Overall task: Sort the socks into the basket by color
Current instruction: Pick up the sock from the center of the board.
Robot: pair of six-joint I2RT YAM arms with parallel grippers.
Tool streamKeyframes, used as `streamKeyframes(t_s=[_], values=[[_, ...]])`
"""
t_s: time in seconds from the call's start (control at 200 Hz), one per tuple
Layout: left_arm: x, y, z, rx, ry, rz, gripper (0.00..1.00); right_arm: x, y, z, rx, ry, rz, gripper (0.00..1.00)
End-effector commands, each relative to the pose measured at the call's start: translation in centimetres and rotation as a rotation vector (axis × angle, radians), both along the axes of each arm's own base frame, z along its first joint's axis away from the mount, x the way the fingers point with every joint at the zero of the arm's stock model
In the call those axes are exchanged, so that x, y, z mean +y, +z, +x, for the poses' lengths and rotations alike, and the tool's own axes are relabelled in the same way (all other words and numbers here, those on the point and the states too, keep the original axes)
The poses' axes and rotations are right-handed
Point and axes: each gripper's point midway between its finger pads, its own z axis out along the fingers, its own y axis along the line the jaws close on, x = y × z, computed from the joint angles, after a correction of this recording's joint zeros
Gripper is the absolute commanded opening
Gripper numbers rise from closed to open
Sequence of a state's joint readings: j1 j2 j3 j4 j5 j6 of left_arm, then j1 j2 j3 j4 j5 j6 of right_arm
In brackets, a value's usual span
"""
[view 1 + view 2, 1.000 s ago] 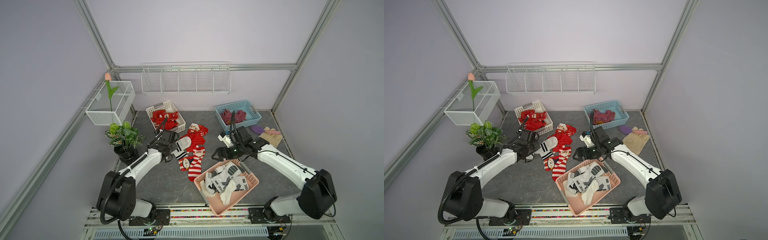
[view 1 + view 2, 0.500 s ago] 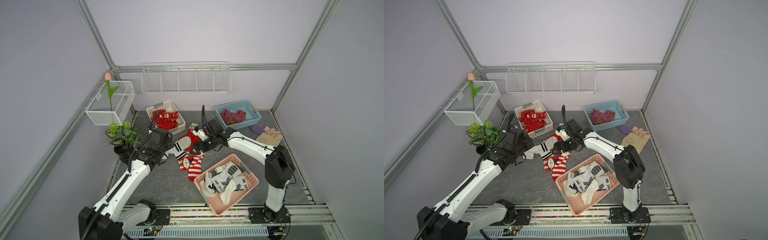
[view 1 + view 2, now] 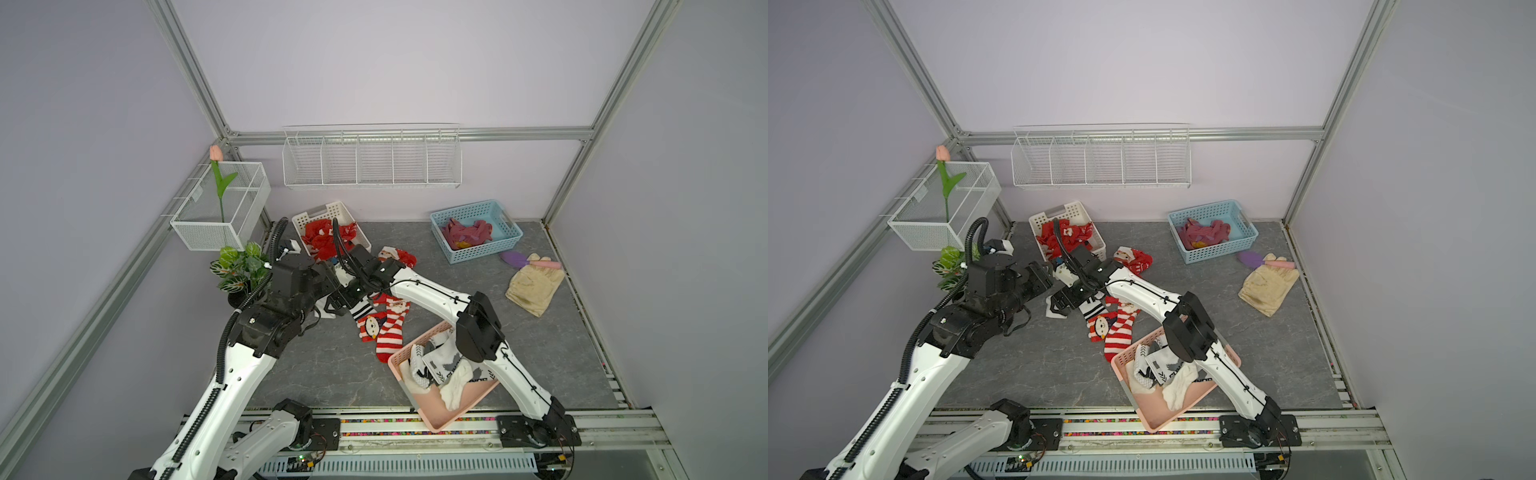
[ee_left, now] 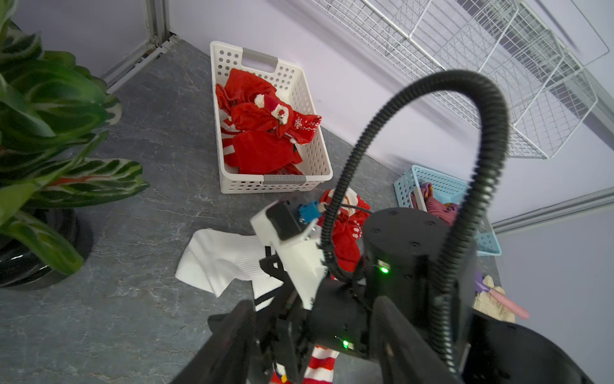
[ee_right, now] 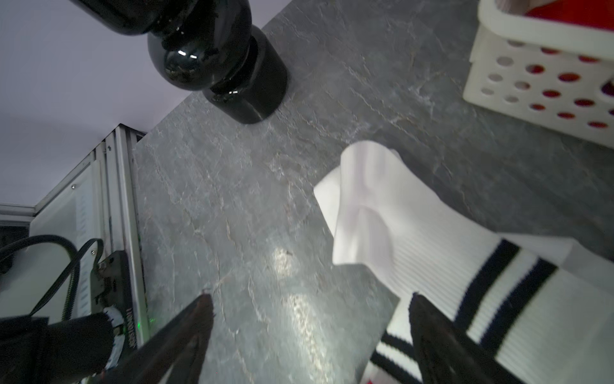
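A white sock with black stripes lies on the grey floor beside loose red socks. My right gripper hangs open a hand's width above the floor at the sock's striped cuff, one finger over the cuff, holding nothing. My left gripper is open and empty, raised just left of the right gripper. Red socks fill the white basket, purple-maroon socks the blue basket, and white socks the pink basket.
A potted plant in a black pot stands close behind my left arm. Beige gloves and a purple brush lie at the right. A wire shelf and a wire basket with a tulip hang on the walls.
My left gripper, shut at the white striped sock a second ago, has opened and pulled back left. My right arm swung from the pink basket to that sock.
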State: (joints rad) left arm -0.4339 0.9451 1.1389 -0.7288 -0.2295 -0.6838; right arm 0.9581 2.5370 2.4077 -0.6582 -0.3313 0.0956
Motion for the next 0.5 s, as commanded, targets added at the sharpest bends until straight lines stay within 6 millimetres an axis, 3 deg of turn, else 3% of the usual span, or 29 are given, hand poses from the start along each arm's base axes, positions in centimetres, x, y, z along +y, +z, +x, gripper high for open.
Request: streamKeyframes(t_s=[0.0, 0.12, 0.345, 0.495], values=[[-0.4, -0.2, -0.8, 0.040, -0.045, -0.003, 0.50, 0.3, -2.1, 0.3, -0.045, 0.026, -0.065, 0.96], [-0.6, -0.5, -1.2, 0.042, -0.071, -0.020, 0.51, 2.2, -3.5, 0.2, -0.100, 0.047, -0.048, 0.96], [-0.4, -0.6, -1.2, 0.061, -0.113, -0.038, 0.52, 3.5, -7.0, 1.3, -0.159, 0.027, -0.054, 0.95], [-0.1, -0.1, -1.5, 0.051, -0.128, -0.022, 0.53, 3.6, -9.7, 1.0, -0.165, 0.024, -0.097, 0.85]])
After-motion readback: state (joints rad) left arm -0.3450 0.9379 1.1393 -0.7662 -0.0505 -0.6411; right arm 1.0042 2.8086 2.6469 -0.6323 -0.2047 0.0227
